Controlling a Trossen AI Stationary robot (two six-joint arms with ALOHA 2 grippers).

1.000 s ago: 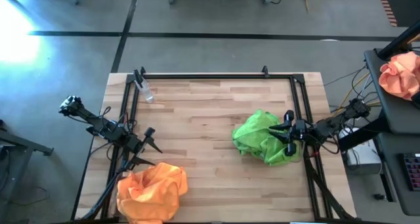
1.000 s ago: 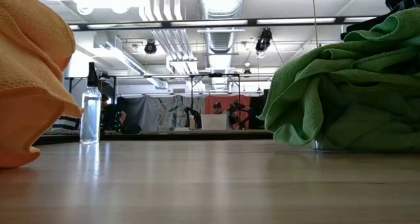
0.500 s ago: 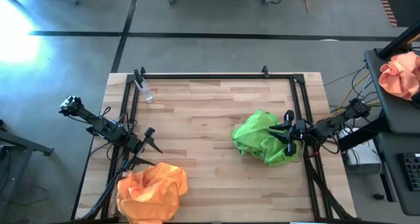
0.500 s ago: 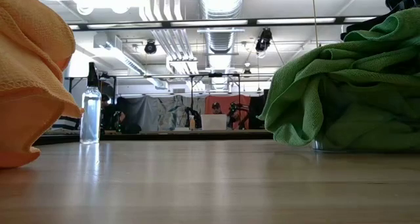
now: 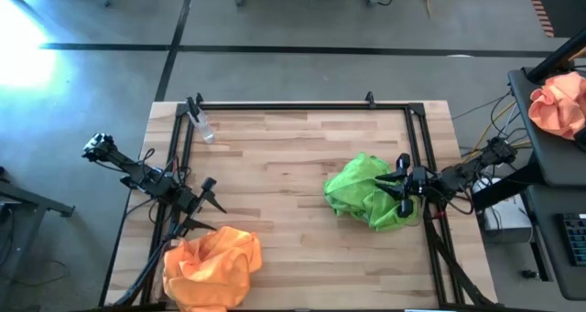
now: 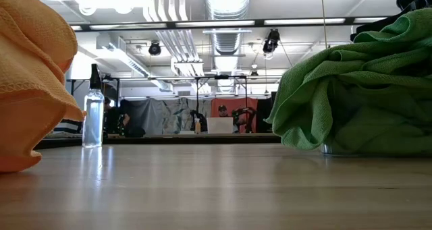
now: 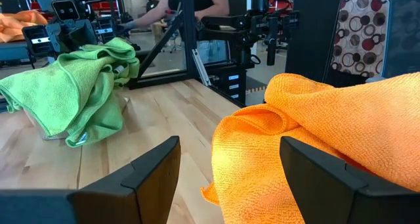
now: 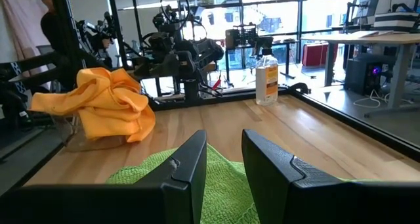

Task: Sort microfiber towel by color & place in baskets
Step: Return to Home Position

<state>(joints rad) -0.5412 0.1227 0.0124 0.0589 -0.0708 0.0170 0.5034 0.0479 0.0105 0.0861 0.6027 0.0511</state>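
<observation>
Since both lots are soft, light, floppy microfiber, I judge a pinch on a raised fold best.
Orange towels: heaped over a basket, near left corner of the tabletop.
Green towels: heaped by the right edge.
My left gripper: part open, empty; right gripper: mostly shut, at the green towels.

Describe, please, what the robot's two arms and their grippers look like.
Both arms are black, slim and built of jointed links, each ending in a two-finger gripper: the left gripper and the right gripper. The wrist views show the left fingers and the right fingers as flat, matte dark plates with angled edges. No markings show on them.
</observation>
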